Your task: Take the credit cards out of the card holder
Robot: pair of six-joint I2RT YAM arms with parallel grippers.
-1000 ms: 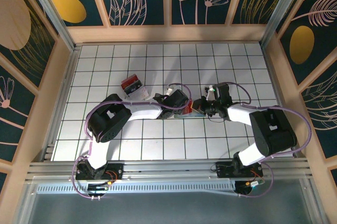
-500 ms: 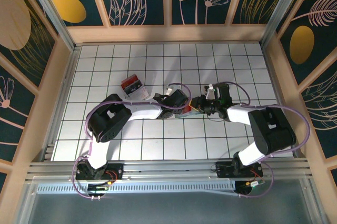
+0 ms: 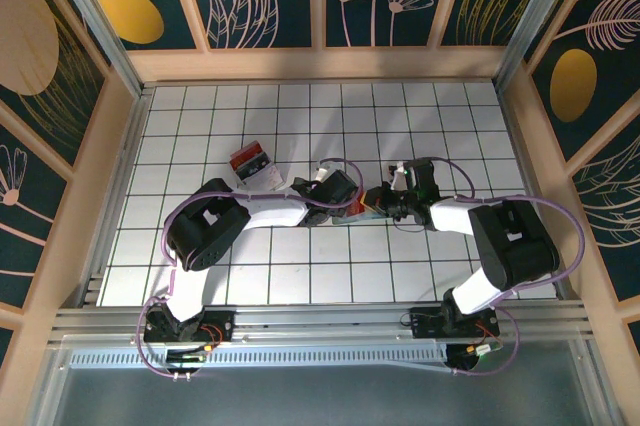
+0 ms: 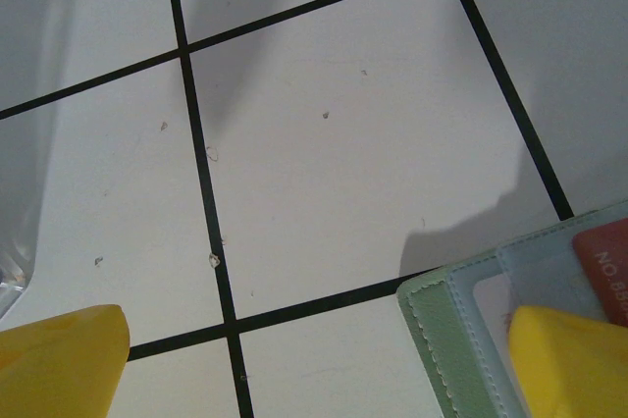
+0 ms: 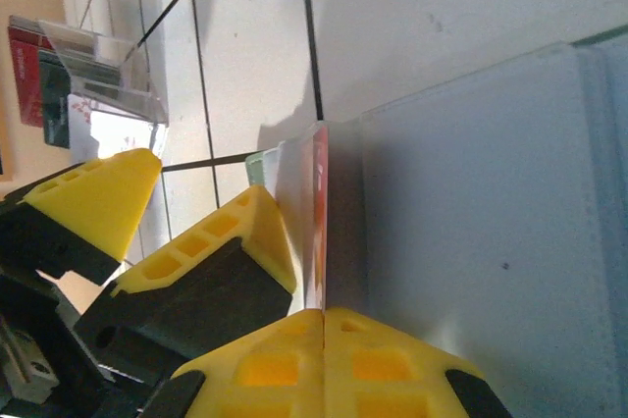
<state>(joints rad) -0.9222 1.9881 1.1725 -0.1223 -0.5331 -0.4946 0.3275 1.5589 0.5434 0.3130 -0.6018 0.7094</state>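
Left gripper (image 4: 314, 369) fingers spread wide, one yellow fingertip (image 4: 574, 359) over the pale grey-green soft plastic card holder (image 4: 456, 330). The holder lies flat on the white gridded table (image 4: 324, 173), mid-workspace between both grippers. Right gripper (image 5: 324, 325) is pinched tight on the edge of a thin red credit card (image 5: 319, 207) with pale print, standing on edge at the holder. Clear plastic box (image 3: 255, 166) sits well apart, left.

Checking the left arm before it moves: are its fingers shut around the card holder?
No, the left fingers stand wide apart, one over the green card holder, the other over bare table.
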